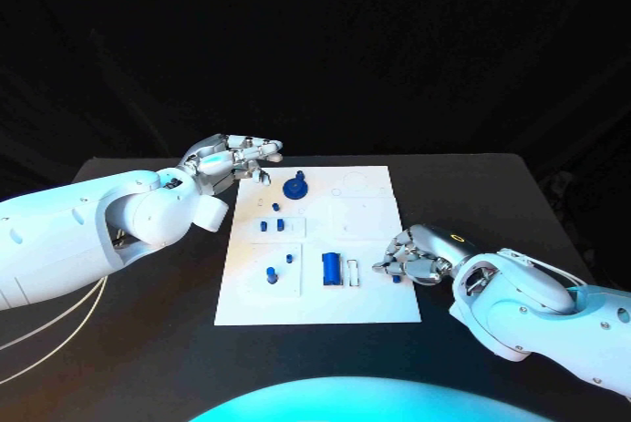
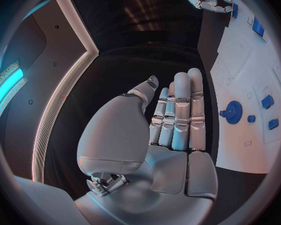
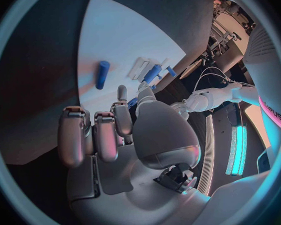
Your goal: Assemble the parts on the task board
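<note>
Black table [image 1: 145, 349], matte, dark drape behind the far edge. White task board [image 1: 375, 303] flat on it, roughly mid-table, long sides running from near edge toward far edge, far short side close to the far edge. On the board, small blue parts: round gear-like piece [image 1: 297, 187] near the far left corner, small pegs [image 1: 271, 226] below it along the left side, larger blue block [image 1: 332, 269] toward the near end. Bare black surface on all sides of the board.
</note>
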{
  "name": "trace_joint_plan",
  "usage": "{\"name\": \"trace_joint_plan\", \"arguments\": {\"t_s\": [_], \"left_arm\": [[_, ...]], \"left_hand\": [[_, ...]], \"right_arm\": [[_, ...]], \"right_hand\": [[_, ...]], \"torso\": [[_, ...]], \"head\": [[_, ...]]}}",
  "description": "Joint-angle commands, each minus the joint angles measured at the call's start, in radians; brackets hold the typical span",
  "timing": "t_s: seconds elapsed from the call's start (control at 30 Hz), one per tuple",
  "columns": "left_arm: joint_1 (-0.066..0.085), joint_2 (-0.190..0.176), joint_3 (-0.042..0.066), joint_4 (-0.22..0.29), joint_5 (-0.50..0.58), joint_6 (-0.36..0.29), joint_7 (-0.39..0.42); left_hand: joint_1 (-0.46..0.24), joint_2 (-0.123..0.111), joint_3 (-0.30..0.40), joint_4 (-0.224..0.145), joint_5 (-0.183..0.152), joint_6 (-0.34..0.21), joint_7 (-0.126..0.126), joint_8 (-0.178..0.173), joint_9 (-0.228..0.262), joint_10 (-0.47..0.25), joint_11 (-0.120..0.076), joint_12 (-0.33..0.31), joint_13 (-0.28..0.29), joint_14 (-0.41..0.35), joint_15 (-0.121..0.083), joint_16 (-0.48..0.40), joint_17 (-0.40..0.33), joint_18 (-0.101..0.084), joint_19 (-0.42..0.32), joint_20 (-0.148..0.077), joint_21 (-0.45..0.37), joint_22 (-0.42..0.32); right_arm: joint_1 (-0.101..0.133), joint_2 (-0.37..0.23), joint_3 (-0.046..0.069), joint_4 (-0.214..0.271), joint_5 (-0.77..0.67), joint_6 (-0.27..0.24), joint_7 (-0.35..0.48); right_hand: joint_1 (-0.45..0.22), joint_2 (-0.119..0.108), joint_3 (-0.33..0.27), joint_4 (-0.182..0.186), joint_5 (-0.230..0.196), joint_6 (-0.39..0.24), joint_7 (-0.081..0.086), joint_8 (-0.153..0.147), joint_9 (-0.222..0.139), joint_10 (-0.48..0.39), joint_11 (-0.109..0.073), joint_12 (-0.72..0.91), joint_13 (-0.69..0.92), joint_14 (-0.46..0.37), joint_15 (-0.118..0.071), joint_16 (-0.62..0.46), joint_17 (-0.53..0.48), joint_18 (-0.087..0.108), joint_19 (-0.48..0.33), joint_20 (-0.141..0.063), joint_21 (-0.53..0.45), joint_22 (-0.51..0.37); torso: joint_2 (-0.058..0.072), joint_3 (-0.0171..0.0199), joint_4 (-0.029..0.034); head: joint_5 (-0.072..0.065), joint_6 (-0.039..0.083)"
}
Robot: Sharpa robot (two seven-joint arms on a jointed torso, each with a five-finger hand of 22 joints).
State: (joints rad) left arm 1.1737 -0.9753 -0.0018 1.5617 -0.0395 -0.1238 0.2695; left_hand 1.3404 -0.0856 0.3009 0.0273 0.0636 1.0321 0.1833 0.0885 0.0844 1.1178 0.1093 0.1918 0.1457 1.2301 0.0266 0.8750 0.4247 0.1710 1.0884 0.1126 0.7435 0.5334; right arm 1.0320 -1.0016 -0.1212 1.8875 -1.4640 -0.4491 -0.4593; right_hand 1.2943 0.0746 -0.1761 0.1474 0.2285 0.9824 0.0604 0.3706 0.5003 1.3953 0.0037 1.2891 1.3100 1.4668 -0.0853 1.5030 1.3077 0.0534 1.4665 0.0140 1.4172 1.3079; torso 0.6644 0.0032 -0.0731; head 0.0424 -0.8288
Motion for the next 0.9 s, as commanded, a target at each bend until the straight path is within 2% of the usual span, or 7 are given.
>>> {"name": "trace_joint_plan", "arguments": {"t_s": [0.03, 0.2, 0.4, 0.5, 0.57, 0.77, 0.9], "left_arm": [[0.0, -0.001, 0.0, 0.003, -0.002, 0.017, 0.014], [0.0, -0.002, -0.001, 0.004, -0.002, 0.017, 0.014], [0.0, -0.001, -0.002, 0.004, -0.002, 0.019, 0.014], [0.0, -0.002, -0.002, 0.004, -0.002, 0.02, 0.013], [0.0, -0.002, -0.002, 0.004, -0.002, 0.02, 0.013], [0.0, -0.003, -0.002, 0.004, -0.002, 0.02, 0.011], [0.0, -0.004, -0.002, 0.005, -0.002, 0.022, 0.009]], "left_hand": [[0.0, 0.013, -0.005, 0.001, -0.002, -0.008, 0.001, 0.005, -0.001, -0.008, 0.001, 0.007, 0.001, -0.007, 0.003, -0.002, -0.002, 0.013, 0.002, 0.006, -0.003, -0.001], [0.0, 0.013, -0.005, 0.001, -0.002, -0.008, 0.001, 0.005, -0.001, -0.008, 0.001, 0.007, 0.001, -0.007, 0.003, -0.002, -0.002, 0.013, 0.002, 0.006, -0.003, -0.001], [0.0, 0.013, -0.005, 0.001, -0.002, -0.008, 0.001, 0.005, -0.001, -0.008, 0.001, 0.007, 0.001, -0.007, 0.003, -0.002, -0.002, 0.013, 0.002, 0.006, -0.003, -0.001], [0.0, 0.013, -0.005, 0.001, -0.002, -0.008, 0.001, 0.005, -0.001, -0.008, 0.001, 0.007, 0.001, -0.007, 0.003, -0.002, -0.002, 0.013, 0.002, 0.006, -0.003, -0.001], [0.0, 0.013, -0.005, 0.001, -0.002, -0.008, 0.001, 0.005, -0.001, -0.008, 0.001, 0.007, 0.001, -0.007, 0.003, -0.002, -0.002, 0.013, 0.002, 0.006, -0.003, -0.001], [0.0, 0.013, -0.005, 0.001, -0.002, -0.008, 0.001, 0.005, -0.001, -0.008, 0.001, 0.007, 0.001, -0.007, 0.003, -0.002, -0.002, 0.013, 0.002, 0.006, -0.003, -0.001], [0.0, 0.013, -0.005, 0.001, -0.002, -0.008, 0.001, 0.005, -0.001, -0.008, 0.001, 0.007, 0.001, -0.007, 0.003, -0.002, -0.002, 0.013, 0.002, 0.006, -0.003, -0.001]], "right_arm": [[0.005, -0.032, 0.0, 0.005, -0.006, -0.059, 0.034], [0.005, -0.082, -0.002, -0.004, -0.033, -0.077, 0.035], [-0.01, -0.093, -0.003, -0.01, -0.064, -0.085, 0.021], [-0.016, -0.091, -0.004, -0.014, -0.076, -0.08, 0.007], [-0.021, -0.086, -0.004, -0.018, -0.081, -0.079, 0.0], [-0.034, -0.059, -0.005, -0.028, -0.093, -0.079, -0.011], [-0.04, -0.039, -0.005, -0.037, -0.096, -0.076, -0.015]], "right_hand": [[0.05, 0.037, 0.001, -0.005, 0.002, -0.005, 0.006, -0.008, -0.006, 0.011, -0.013, -0.004, 0.06, 0.084, 0.007, -0.003, 0.174, -0.017, 0.058, 0.009, -0.001, 0.152], [0.048, 0.029, -0.001, -0.005, -0.003, -0.003, 0.011, -0.022, -0.015, 0.013, -0.01, -0.001, 0.063, 0.085, 0.01, 0.0, 0.178, -0.018, 0.059, 0.012, 0.003, 0.156], [0.045, 0.023, -0.003, -0.004, -0.006, -0.002, 0.013, -0.029, -0.019, 0.021, -0.007, 0.011, 0.072, 0.086, 0.012, 0.002, 0.18, -0.019, 0.06, 0.014, 0.005, 0.157], [0.043, 0.021, -0.004, -0.002, -0.006, 0.007, 0.012, -0.029, -0.021, 0.022, -0.008, 0.013, 0.073, 0.086, 0.013, 0.003, 0.181, -0.019, 0.061, 0.015, 0.005, 0.158], [0.041, 0.02, -0.004, -0.001, -0.007, 0.011, 0.011, -0.029, -0.021, 0.023, -0.008, 0.013, 0.073, 0.086, 0.013, 0.003, 0.181, -0.019, 0.061, 0.016, 0.005, 0.158], [0.04, 0.02, -0.004, 0.0, -0.007, 0.012, 0.011, -0.03, -0.021, 0.023, -0.008, 0.013, 0.074, 0.086, 0.013, 0.003, 0.181, -0.019, 0.061, 0.016, 0.005, 0.158], [0.038, 0.02, -0.005, 0.001, -0.007, 0.014, 0.011, -0.03, -0.022, 0.023, -0.008, 0.013, 0.074, 0.086, 0.012, 0.003, 0.182, -0.018, 0.061, 0.016, 0.005, 0.158]], "torso": [[-0.001, -0.0005, -0.0041], [-0.002, 0.0006, -0.0094], [-0.001, 0.0031, -0.0073], [0.0, 0.0007, -0.0049], [0.0, -0.0004, -0.004], [0.001, 0.0012, -0.0032], [0.0, 0.0001, -0.0027]], "head": [[-0.024, 0.003], [-0.039, 0.005], [-0.045, 0.004], [-0.05, 0.004], [-0.05, 0.004], [-0.046, 0.001], [-0.045, -0.001]]}}
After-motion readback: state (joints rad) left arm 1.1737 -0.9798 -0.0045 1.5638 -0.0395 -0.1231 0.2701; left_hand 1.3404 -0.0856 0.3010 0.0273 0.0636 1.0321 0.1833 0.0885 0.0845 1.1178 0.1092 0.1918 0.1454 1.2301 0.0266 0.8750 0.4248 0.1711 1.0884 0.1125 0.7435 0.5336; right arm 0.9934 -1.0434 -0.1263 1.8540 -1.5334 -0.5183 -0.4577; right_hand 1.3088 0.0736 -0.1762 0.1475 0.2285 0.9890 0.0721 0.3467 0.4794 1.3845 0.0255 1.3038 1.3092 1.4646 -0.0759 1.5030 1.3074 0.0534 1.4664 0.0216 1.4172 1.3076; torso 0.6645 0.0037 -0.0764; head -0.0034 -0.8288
